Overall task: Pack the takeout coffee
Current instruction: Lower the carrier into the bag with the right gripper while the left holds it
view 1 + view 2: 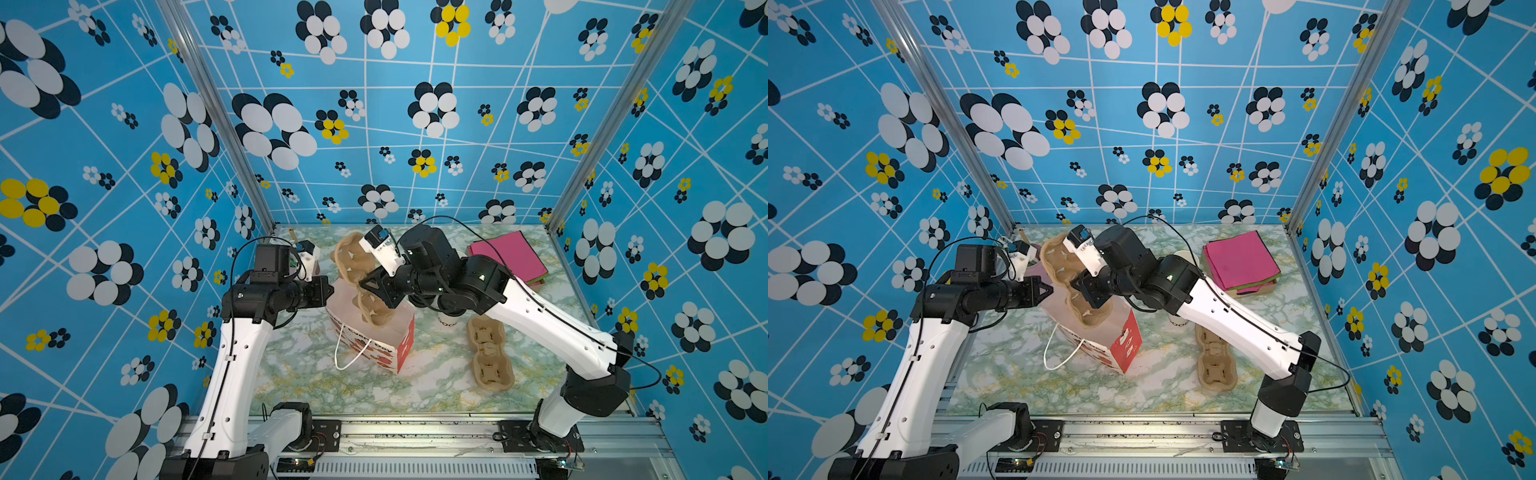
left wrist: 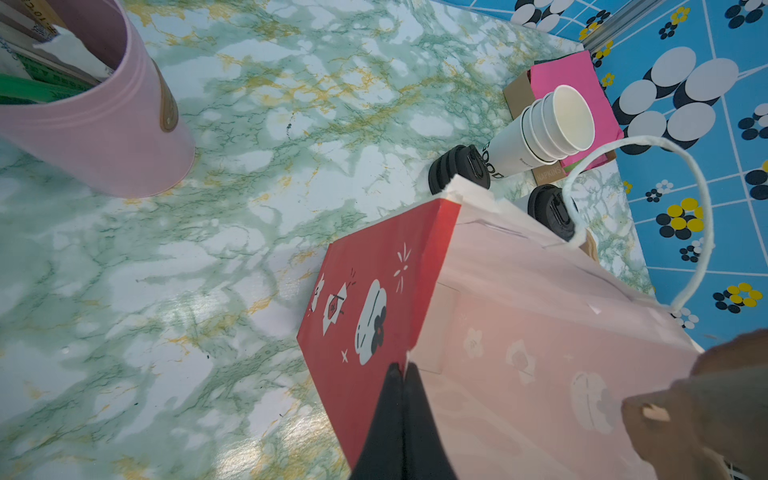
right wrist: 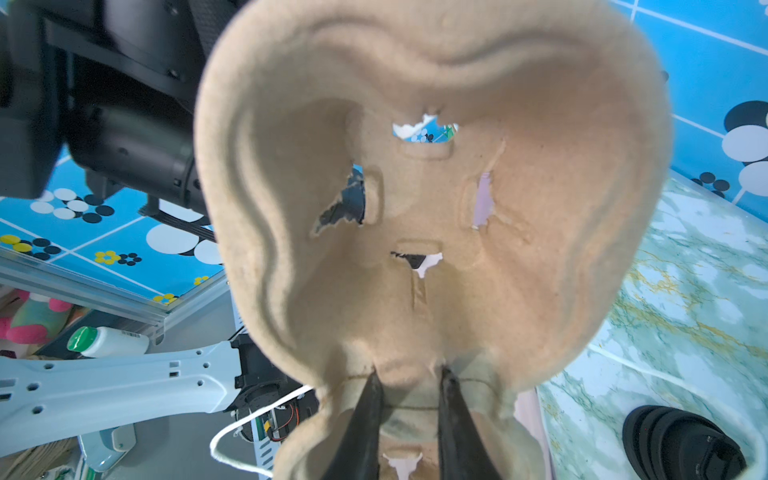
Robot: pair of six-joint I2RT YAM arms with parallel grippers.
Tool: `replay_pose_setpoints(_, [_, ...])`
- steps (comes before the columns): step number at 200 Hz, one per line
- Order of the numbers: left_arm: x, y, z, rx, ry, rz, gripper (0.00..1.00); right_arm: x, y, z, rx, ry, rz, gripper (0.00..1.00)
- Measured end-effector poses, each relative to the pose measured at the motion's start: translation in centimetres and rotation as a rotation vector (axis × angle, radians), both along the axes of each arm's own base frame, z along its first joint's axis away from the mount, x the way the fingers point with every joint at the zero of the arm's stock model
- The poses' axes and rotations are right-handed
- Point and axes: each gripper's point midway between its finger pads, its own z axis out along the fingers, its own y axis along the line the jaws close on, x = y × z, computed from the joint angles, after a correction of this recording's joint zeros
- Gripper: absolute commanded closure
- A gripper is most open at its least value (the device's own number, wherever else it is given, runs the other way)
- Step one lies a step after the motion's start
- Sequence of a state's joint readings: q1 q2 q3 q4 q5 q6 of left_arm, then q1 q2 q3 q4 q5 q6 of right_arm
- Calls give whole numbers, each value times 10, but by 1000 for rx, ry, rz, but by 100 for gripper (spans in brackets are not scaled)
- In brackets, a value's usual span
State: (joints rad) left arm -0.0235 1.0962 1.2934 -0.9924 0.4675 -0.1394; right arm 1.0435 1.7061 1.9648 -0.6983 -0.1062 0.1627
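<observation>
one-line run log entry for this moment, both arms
left gripper: shut on paper bag rim | right gripper: shut on cup carrier, tilted over bag mouth | takeout coffee: on table, not packed

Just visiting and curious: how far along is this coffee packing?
Done: paper bag stands open, left gripper pinching its rim. In hand: right gripper holds a cardboard cup carrier tilted at the bag's mouth. To do: the lidded coffee cup stands on the table, outside bag and carrier.
</observation>
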Motion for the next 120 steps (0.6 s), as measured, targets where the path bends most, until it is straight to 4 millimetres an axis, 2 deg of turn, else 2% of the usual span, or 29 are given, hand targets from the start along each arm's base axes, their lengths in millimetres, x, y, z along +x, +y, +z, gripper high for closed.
replay_pose_setpoints(53, [-1,-1,-5,-4,13,-4,100,8,6,-22,-71,-34,12,80])
replay_pose_setpoints(120, [-1,-1,-10,-7,20,-7,100,13,-3,-50,-205,-93,38,80])
